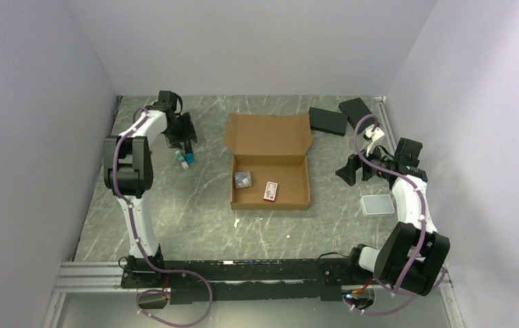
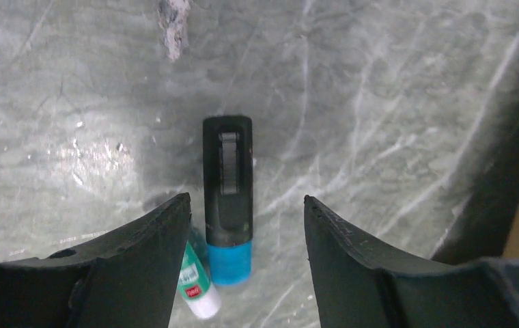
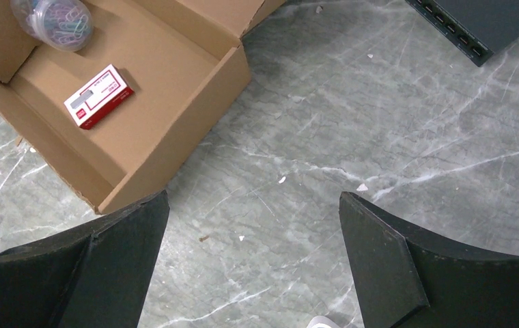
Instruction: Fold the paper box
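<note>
The brown cardboard paper box (image 1: 271,162) lies open in the middle of the table, its lid flap laid back toward the far side. Inside are a clear tub of paper clips (image 1: 243,179) and a small red and white box (image 1: 270,190). The box also shows at the top left of the right wrist view (image 3: 175,130). My left gripper (image 1: 183,145) is open over a black and blue marker (image 2: 228,198) and a green and white tube (image 2: 197,281), left of the box. My right gripper (image 1: 349,171) is open and empty over bare table, right of the box.
Two black flat slabs (image 1: 328,120) (image 1: 356,110) lie at the back right; one shows in the right wrist view (image 3: 479,24). A small grey tray (image 1: 377,204) sits near the right arm. Walls close in the left, back and right sides.
</note>
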Robot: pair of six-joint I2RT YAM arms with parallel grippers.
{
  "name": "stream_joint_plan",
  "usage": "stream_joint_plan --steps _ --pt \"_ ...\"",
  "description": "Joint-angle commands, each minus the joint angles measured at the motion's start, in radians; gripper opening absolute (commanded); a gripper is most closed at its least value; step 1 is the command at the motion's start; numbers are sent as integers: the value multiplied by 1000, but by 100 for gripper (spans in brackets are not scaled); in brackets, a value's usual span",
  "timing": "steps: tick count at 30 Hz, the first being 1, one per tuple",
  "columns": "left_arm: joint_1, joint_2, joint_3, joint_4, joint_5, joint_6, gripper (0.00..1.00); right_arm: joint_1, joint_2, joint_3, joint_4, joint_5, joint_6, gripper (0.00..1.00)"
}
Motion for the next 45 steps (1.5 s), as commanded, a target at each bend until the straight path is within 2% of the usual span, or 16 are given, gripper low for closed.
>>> stream_joint_plan --steps 1,6,11,19,25,33,39,42,45 --pt "3 56 103 -44 -72 14 64 6 -22 25 12 -34 -10 100" --pt "1 139 204 -105 -82 47 60 7 -21 25 12 -35 -10 100" --pt "-19 179 225 -146 -68 70 53 7 -21 23 14 -35 -9 100" --pt "-67 206 257 -248 -191 56 48 8 -30 26 10 -42 -9 100" --pt "-104 188 232 -264 -243 44 48 9 -44 26 9 -50 -9 100" --pt "-145 210 224 -296 -261 42 31 8 -61 25 10 -53 -9 100" --pt "-150 51 139 -213 -211 47 6 9 -67 26 10 -56 -10 100" --pt "-149 -67 67 -158 -163 48 1 8 -69 26 9 -56 -12 100" --pt "-149 -182 -38 -97 -89 45 0 8 -70 26 9 -59 -13 100"
